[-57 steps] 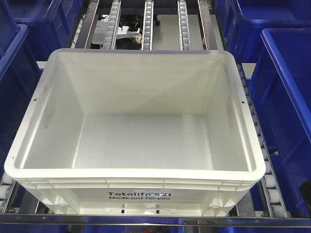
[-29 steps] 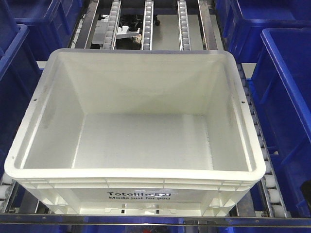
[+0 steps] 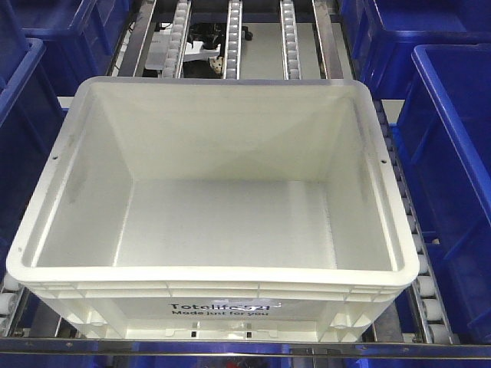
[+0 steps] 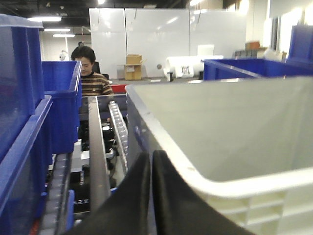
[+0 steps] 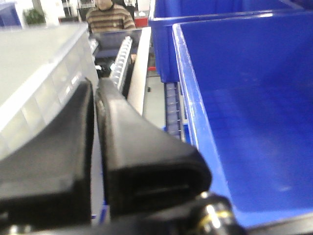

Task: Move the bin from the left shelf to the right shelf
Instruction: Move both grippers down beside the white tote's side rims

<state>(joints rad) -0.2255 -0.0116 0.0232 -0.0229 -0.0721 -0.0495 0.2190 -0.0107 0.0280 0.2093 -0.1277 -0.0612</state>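
large white rectangular plastic bin (image 3: 215, 274) sits on the metal roller shelf (image 3: 233, 34), left pincer (image 4: 150, 159) and right pincer (image 5: 95, 88) clenched empty beside its side walls; suggest pressing both inward evenly, lifting level.

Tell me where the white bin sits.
In the front view the bin fills the centre, on the roller rails, between blue bins left and right.

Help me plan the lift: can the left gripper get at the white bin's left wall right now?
Probably yes. The left gripper, fingers shut, sits just outside the bin at its near corner, in the gap beside the blue bins; nothing shows between it and the wall.
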